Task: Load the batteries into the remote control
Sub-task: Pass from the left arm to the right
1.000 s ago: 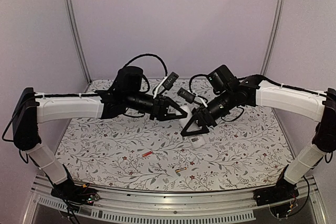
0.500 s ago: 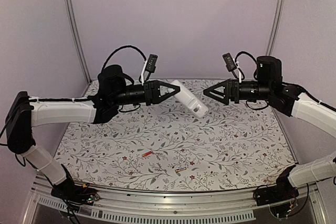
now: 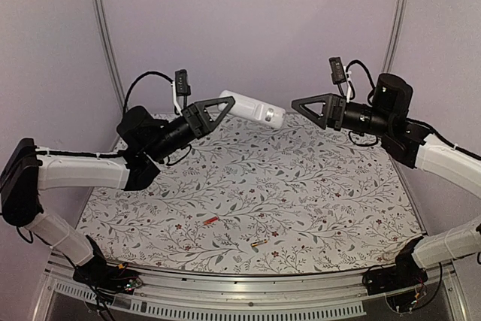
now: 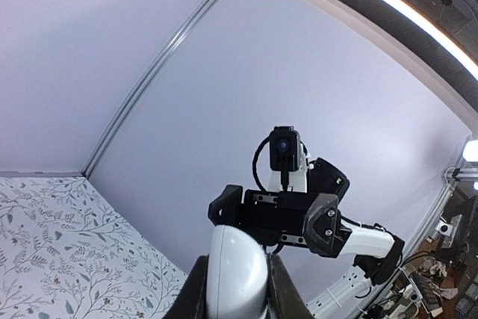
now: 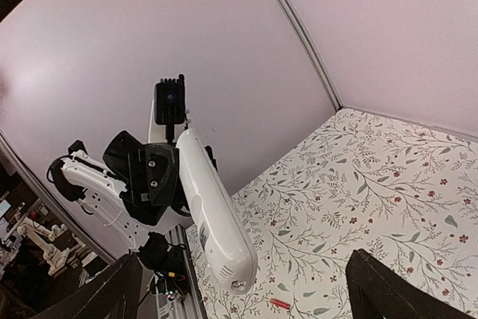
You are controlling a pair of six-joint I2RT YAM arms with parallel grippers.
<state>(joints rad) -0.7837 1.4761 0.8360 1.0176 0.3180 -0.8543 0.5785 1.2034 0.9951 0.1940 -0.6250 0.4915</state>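
My left gripper (image 3: 222, 103) is shut on one end of the white remote control (image 3: 254, 107) and holds it high above the table, pointing right. In the left wrist view the remote (image 4: 236, 274) sits between the two fingers. My right gripper (image 3: 298, 103) is open and empty, facing the remote's free end with a small gap; the remote also shows in the right wrist view (image 5: 213, 211). The red battery (image 3: 212, 220) and the dark battery with orange marking (image 3: 259, 243) lie on the floral table near the front; the red one also shows in the right wrist view (image 5: 279, 304).
The floral table (image 3: 338, 193) is walled by purple panels at the back and sides. A metal rail (image 3: 248, 291) runs along the near edge. Cables loop over both wrists.
My left gripper raised the remote higher and leftward. My right gripper pulled right and rose level with the remote's end.
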